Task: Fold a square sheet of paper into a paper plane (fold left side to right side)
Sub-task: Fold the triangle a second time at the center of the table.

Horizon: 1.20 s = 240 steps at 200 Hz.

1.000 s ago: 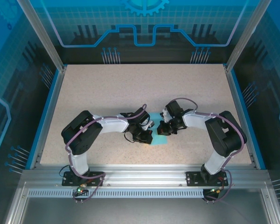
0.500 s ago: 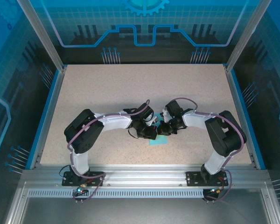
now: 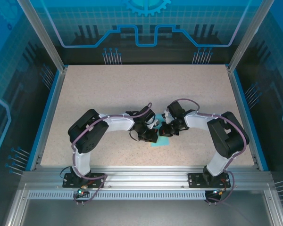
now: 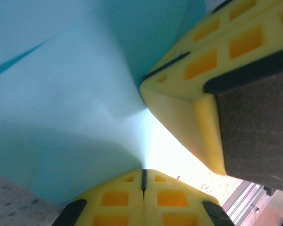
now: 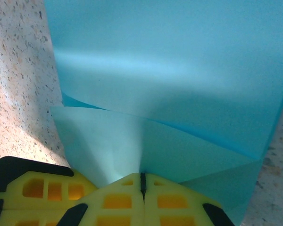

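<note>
Left gripper (image 3: 154, 136) first: its yellow fingers are pressed tight together, and in the left wrist view the sheet of paper (image 4: 61, 117) runs right down into the seam between them (image 4: 143, 175), so it's pinching an edge of the cyan paper. The paper puckers a bit where it goes in

Right gripper (image 3: 165, 131) is the same deal. From its own wrist camera the two yellow fingers meet with just a thin dark line between them (image 5: 142, 181), and the paper (image 5: 170, 70) comes down to that line, creases converging on it. So it's clamped on the paper too

From the top camera the two grippers sit nose to nose, just beside each other near the middle of the speckled table (image 3: 132, 89), a little toward the near edge. The paper (image 3: 161, 141) peeks out underneath and just in front of them as a small cyan patch, most of it hidden by the wrists

In the right wrist view the sheet isn't flat: there's a big upper panel and lower layers overlapping at angles, with sharp diagonal edges. Speckled table (image 5: 19, 70) shows to the left of it

The left wrist view also catches a chunky yellow finger with a dark pad (image 4: 203, 66) on the right, touching the paper. I'd guess it's the right gripper's, but can't say for sure
</note>
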Each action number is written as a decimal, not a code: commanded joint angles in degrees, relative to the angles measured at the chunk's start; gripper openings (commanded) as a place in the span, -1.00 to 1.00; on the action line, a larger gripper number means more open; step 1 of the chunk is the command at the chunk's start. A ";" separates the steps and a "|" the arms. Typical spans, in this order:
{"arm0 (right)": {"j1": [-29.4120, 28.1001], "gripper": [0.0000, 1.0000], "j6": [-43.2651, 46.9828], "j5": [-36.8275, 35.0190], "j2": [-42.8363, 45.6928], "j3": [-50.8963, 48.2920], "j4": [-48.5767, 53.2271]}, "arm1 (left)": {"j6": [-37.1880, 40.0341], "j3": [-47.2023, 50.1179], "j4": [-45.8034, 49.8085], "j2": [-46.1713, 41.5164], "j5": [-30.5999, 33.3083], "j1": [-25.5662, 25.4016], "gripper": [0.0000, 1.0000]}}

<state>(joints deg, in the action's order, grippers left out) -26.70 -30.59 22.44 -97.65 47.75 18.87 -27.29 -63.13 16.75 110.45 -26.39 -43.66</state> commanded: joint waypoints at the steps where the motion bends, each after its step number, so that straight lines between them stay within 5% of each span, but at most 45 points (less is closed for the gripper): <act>1: 0.50 -1.00 0.79 -4.59 -1.32 -0.90 6.15 | -1.62 3.68 2.85 -1.91 0.86 -0.25 -0.89; 107: 1.38 -1.00 1.30 -3.23 0.03 -0.03 5.51 | -2.89 11.12 3.68 -10.16 1.70 0.50 -0.88; 132: 1.43 -1.00 0.73 -1.96 3.08 0.16 3.56 | -2.68 10.47 3.34 -12.77 1.09 1.24 -0.74; 189: 2.08 -0.28 0.49 -8.04 13.95 -2.07 3.98 | -4.00 6.86 -1.62 -13.73 0.76 5.42 0.04; 240: 3.19 0.17 -0.82 -8.22 21.11 -6.59 3.25 | -3.04 0.13 -3.81 -5.42 -1.00 5.71 0.18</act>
<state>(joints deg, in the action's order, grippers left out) -24.27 -30.85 14.94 -79.15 43.27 21.06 -31.18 -60.23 14.37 101.25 -25.45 -38.02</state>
